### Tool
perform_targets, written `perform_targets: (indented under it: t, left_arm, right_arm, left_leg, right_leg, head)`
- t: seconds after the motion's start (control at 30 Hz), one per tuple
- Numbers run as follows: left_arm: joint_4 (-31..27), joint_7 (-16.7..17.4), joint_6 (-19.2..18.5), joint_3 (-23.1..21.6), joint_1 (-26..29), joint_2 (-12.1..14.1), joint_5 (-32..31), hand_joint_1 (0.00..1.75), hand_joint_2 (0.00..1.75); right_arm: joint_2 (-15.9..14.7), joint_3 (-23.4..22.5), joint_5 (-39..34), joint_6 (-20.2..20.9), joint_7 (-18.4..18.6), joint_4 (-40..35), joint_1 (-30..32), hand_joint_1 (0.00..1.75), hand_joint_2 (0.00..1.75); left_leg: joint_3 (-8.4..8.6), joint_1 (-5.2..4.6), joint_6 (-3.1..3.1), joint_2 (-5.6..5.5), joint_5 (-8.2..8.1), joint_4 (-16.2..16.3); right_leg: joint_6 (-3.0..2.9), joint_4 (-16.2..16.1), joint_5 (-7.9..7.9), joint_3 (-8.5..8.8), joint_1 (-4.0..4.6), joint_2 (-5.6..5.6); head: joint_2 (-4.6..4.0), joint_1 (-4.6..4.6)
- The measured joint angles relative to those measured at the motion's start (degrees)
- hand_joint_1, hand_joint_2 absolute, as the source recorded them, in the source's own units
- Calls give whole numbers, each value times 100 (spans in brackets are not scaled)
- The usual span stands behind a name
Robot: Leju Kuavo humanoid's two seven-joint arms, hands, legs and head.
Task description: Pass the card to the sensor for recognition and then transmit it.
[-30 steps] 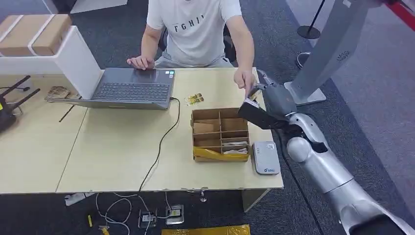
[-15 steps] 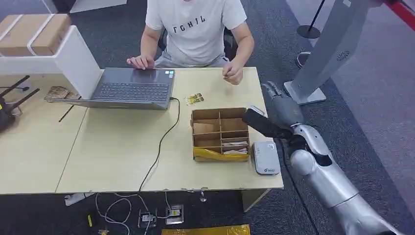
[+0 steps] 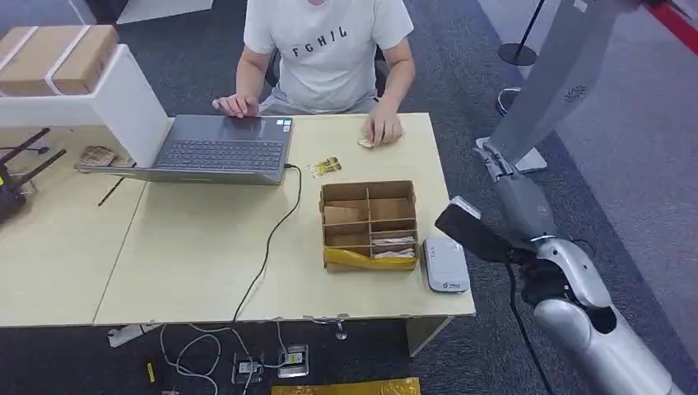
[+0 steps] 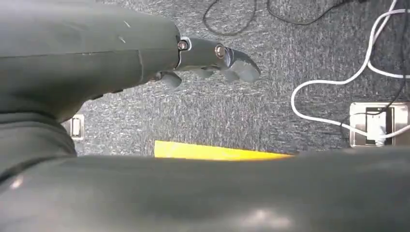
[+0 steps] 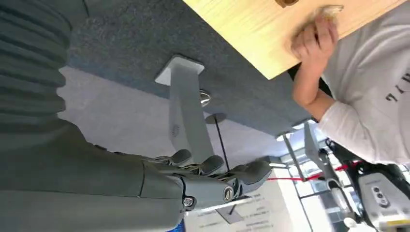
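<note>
right robot hand (image 3: 504, 177) empty, card (image 3: 365, 143) well apart.

1. The surface (image 3: 206, 247) is showing pale, matt wood laminate.
2. The divided box (image 3: 369, 220) beside the right hand (image 3: 514, 193) is looking like plain brown cardboard.
3. The sensor (image 3: 445, 265) is showing smooth white plastic.
4. The floor (image 3: 634, 189) beneath the hand is showing rough grey carpet.
</note>
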Motion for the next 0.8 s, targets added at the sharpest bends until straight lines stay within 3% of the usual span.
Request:
perform_targets:
  t: [0.17,0.4,0.8]
  left_arm:
    - [0,28,87,11,-1,-22,59,0,0]
    - [0,15,153,13,-12,-57,105,0,0]
    - [0,15,199,13,-26,-68,116,0,0]
  right_arm:
    - [-109,13,268,-290,59,-378,308,0,175]
    - [-59,223,841,-843,-72,-266,598,0,175]
    - [357,623,1320,-1021,-147,551,615,0,175]
  left_leg:
    - [-2,0,0,-1,0,0]
    - [-5,0,0,-1,0,-1]
    - [-6,2,0,-1,0,-2]
  right_leg:
    - [0,0,0,2,0,3]
    - [0,0,0,0,0,6]
    - [0,2,0,1,1,5]
  head:
    - [0,2]
    - [0,2]
    - [0,0]
